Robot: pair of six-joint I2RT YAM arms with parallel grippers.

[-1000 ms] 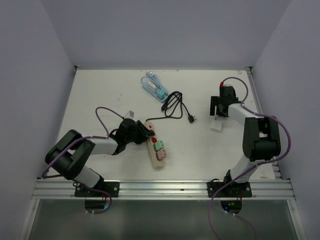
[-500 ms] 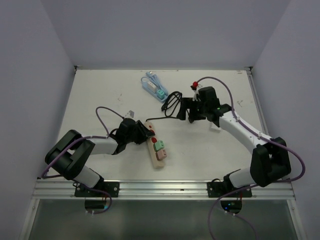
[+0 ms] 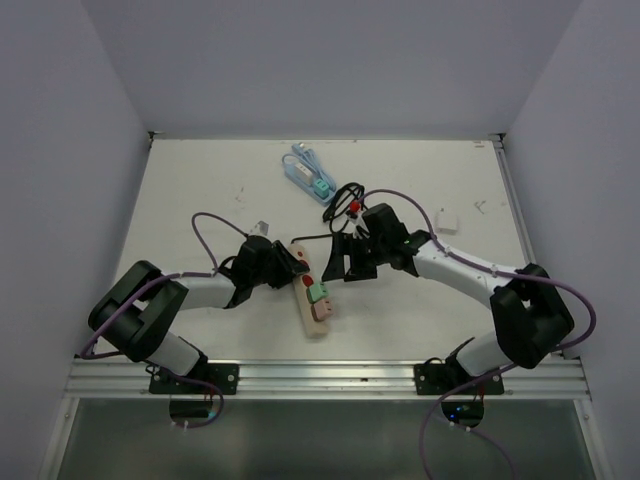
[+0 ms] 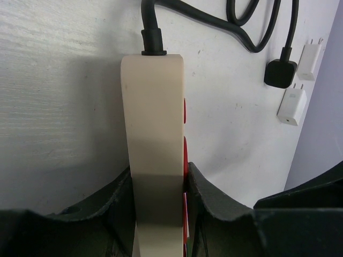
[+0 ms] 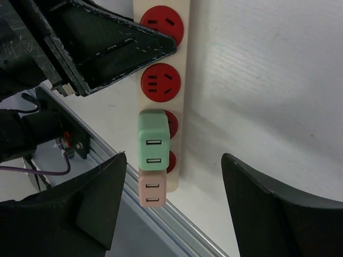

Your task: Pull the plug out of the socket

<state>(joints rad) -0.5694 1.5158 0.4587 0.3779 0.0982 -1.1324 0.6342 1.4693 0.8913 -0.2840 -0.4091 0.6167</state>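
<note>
A cream power strip with red sockets lies at front centre, with a green plug and a pink plug in its near end. My left gripper is shut on the strip's far part; in the left wrist view the fingers clamp both sides of the strip. My right gripper is open and hovers just right of the strip. In the right wrist view the green plug and pink plug sit between the wide-open right gripper.
The strip's black cable coils behind it and ends in a loose black plug. Two white chargers lie at the right. A blue cable bundle with a teal plug lies at the back. A metal rail runs along the near edge.
My right arm has swung from the far right of the table leftward to the power strip, its gripper open. My left gripper and the strip have not moved.
</note>
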